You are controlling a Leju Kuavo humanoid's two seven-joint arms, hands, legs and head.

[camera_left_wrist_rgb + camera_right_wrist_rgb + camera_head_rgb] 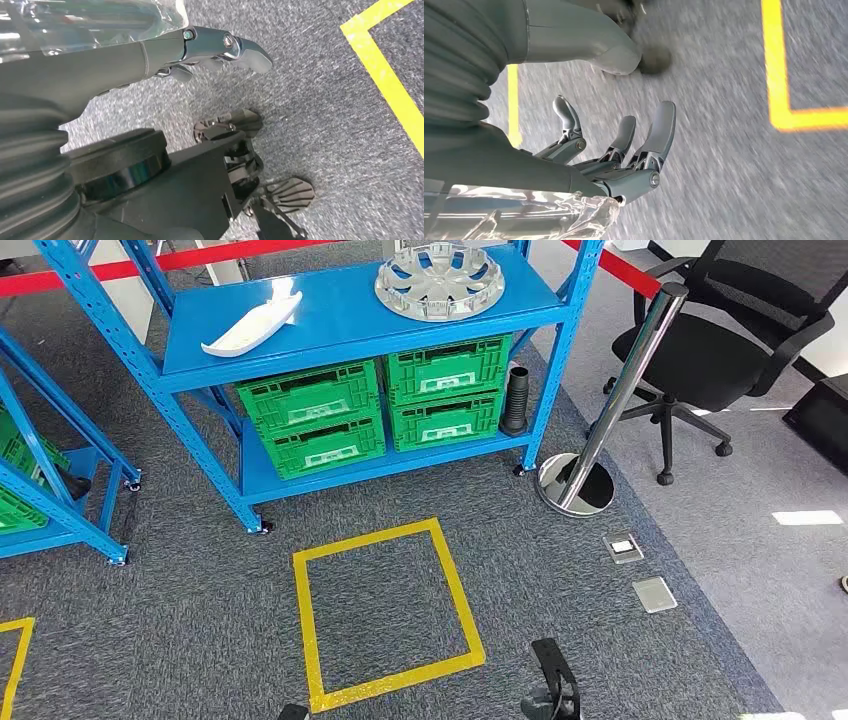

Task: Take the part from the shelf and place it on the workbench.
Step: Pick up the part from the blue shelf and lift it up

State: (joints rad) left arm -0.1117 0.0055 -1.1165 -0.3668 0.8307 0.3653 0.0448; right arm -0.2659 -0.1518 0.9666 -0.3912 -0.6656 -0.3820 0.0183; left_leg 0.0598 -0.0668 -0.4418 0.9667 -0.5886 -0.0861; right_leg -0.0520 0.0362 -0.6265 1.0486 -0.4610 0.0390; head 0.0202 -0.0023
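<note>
On the top board of the blue shelf lie two parts: a long white moulded part at the left and a round silver wheel cover at the right. Both hands hang low over the grey carpet, far from the shelf. In the left wrist view my left hand has its fingers stretched out with nothing in them. My right hand has its fingers spread apart over the floor and is also empty.
Green crates fill the lower shelf board, with a black ribbed tube beside them. A yellow taped square marks the carpet before the shelf. A chrome barrier post and a black office chair stand at the right. Another blue rack is at the left.
</note>
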